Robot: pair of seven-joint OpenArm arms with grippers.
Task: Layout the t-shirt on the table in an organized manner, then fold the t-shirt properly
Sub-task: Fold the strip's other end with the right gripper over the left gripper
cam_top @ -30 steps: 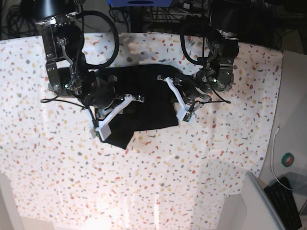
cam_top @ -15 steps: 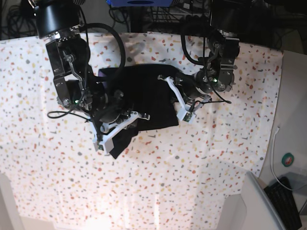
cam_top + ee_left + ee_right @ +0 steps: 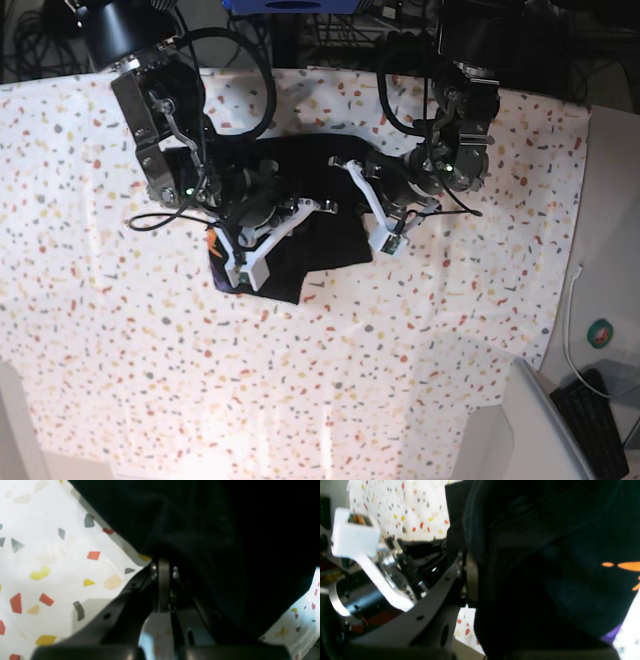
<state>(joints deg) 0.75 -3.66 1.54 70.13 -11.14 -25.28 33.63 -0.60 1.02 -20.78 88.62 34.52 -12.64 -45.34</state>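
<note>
worktop (image 3: 120, 330): white cloth with coloured flecks; the shirt sits at its far middle, between the two arms.
right arm (base view left): reaches in from the top-left corner, wrist low over the shirt's left part.
right hand (image 3: 470, 580): pressed together on a fold of black fabric; the cloth hangs over the finger (image 3: 471, 575) and drapes down the frame. In base view the hand (image 3: 262, 232) is over the shirt's middle.
shirt (image 3: 315, 205): black, bunched, not flat; left side doubled over so the print faces up. Lower edge sticks out toward the camera as a loose flap under the right hand.
print (image 3: 623, 566): orange marks on the lifted fabric, a purple edge just below; in base view an orange patch at the shirt's left edge.
left hand (image 3: 163, 587): pressed together, pinching the shirt's edge; fabric (image 3: 200, 530) runs up and away from the tips, the worktop (image 3: 50, 562) close beneath. In base view the hand (image 3: 375, 205) is at the shirt's right side.
left arm (base view right): comes down from the top, elbow bent, wrist just right of the shirt.
</note>
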